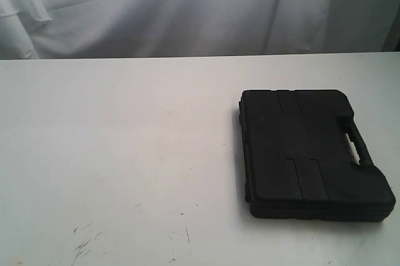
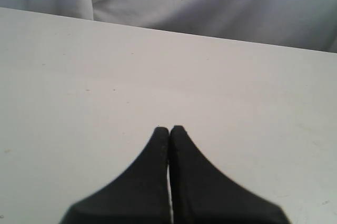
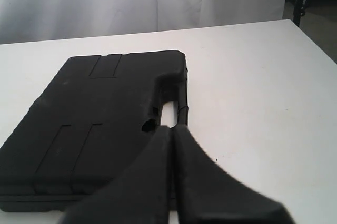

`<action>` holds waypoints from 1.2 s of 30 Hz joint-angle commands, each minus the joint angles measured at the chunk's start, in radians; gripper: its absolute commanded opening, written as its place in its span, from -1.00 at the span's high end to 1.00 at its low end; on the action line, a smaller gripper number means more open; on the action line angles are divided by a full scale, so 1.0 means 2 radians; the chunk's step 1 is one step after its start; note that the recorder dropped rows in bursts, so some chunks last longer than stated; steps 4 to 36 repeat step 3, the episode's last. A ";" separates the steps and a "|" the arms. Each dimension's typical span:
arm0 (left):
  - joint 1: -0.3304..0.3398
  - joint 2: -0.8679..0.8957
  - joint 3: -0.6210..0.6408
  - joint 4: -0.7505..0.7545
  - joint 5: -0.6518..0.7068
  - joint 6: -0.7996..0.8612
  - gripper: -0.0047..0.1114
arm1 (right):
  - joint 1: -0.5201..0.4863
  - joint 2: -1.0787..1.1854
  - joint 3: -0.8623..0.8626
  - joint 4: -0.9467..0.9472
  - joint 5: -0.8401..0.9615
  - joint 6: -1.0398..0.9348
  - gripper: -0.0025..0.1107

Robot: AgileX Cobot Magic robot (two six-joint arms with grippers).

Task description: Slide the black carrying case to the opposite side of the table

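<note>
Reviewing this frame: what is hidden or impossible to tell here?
- Exterior view: neither end effector is in frame; only the black case and table show.
- Right wrist view: the right end effector covers the near end of the handle; there is no contact.
- Left wrist view: case outside the frame; only the left end effector and table show.

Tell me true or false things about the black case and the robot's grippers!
1. The black carrying case lies flat on the table. True.
2. The case is open. False: it is closed.
3. The left gripper is shut and empty. True.
4. The right gripper grips the case's handle. False: it is shut on nothing; the exterior view shows no gripper at the handle.
5. The case sits at the left of the exterior view. False: at the right.
</note>
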 commanded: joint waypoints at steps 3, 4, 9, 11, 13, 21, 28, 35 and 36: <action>0.002 -0.002 0.002 0.000 -0.003 -0.001 0.92 | -0.004 -0.002 0.002 -0.006 0.000 -0.002 0.96; 0.002 -0.002 0.002 0.000 -0.003 -0.001 0.92 | -0.004 -0.002 0.002 -0.006 0.000 -0.002 0.96; 0.002 -0.002 0.002 0.000 -0.003 -0.001 0.92 | -0.004 -0.002 0.002 -0.006 0.000 -0.002 0.96; 0.002 -0.002 0.002 0.000 -0.003 -0.001 0.92 | -0.004 -0.002 0.002 -0.006 0.000 -0.002 0.96; 0.002 -0.002 0.002 0.000 -0.003 -0.001 0.92 | -0.004 -0.002 0.002 -0.006 0.000 -0.002 0.96; 0.002 -0.002 0.002 0.000 -0.003 -0.001 0.92 | -0.004 -0.002 0.002 -0.006 0.000 -0.002 0.96; 0.002 -0.002 0.002 0.000 -0.003 -0.001 0.92 | -0.004 -0.002 0.002 -0.006 0.000 -0.002 0.96; 0.002 -0.002 0.002 0.000 -0.003 -0.001 0.92 | -0.004 -0.002 0.002 -0.006 0.000 -0.002 0.96; 0.002 -0.002 0.002 0.000 -0.003 -0.001 0.92 | -0.004 -0.002 0.002 -0.006 0.000 -0.002 0.96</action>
